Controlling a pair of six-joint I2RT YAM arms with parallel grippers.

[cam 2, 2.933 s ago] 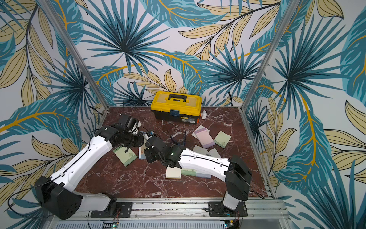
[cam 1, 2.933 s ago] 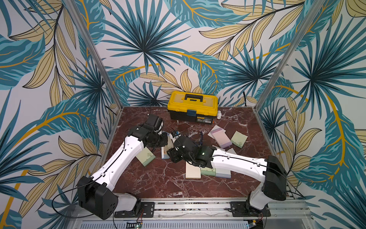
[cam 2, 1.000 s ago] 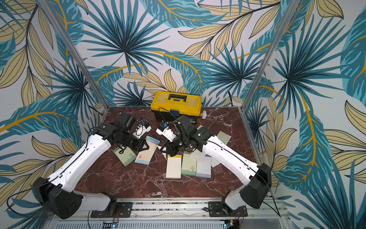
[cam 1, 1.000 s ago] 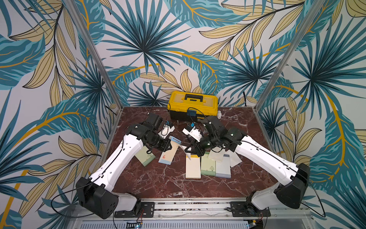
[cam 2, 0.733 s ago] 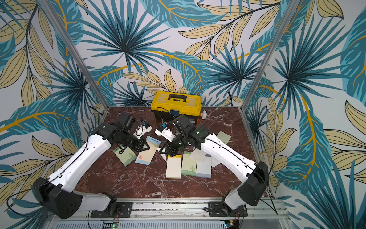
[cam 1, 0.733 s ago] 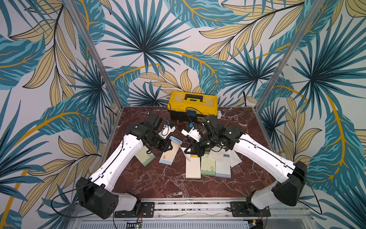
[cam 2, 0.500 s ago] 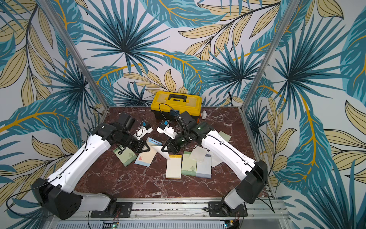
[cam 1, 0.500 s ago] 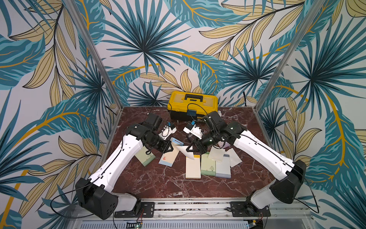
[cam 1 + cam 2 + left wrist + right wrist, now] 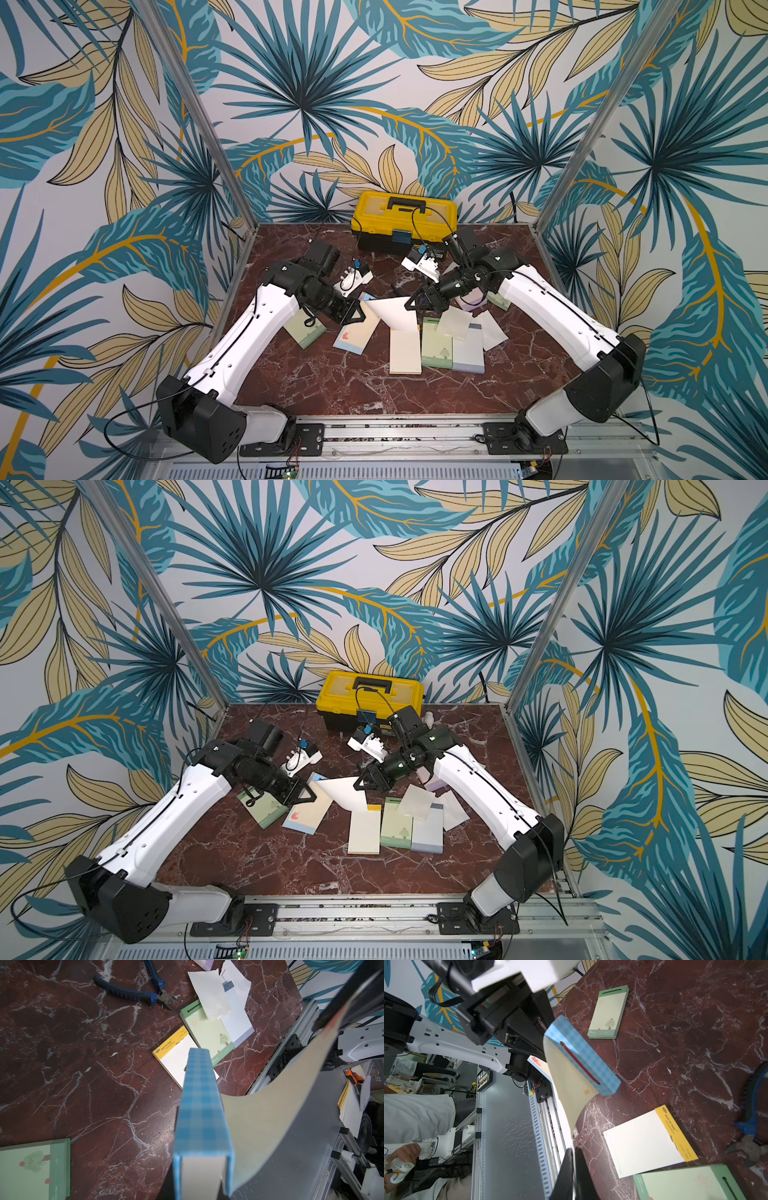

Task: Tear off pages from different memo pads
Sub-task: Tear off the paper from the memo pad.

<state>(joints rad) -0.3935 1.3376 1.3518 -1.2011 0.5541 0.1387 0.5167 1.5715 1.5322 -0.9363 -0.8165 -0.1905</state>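
Over the table point(image 9: 332, 386), the left gripper point(image 9: 354, 314) clamps 1 blue-checked memo pad point(image 9: 355, 338) as an anchor. The right gripper point(image 9: 417, 302), jaws pinched on its top page point(image 9: 395, 316), holds it peeled back for tearing.

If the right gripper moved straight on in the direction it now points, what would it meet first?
Beyond the page the right gripper pinches, most likely the blue-checked memo pad held by the left gripper: in the right wrist view that pad sits ahead of it. Depth is unclear.
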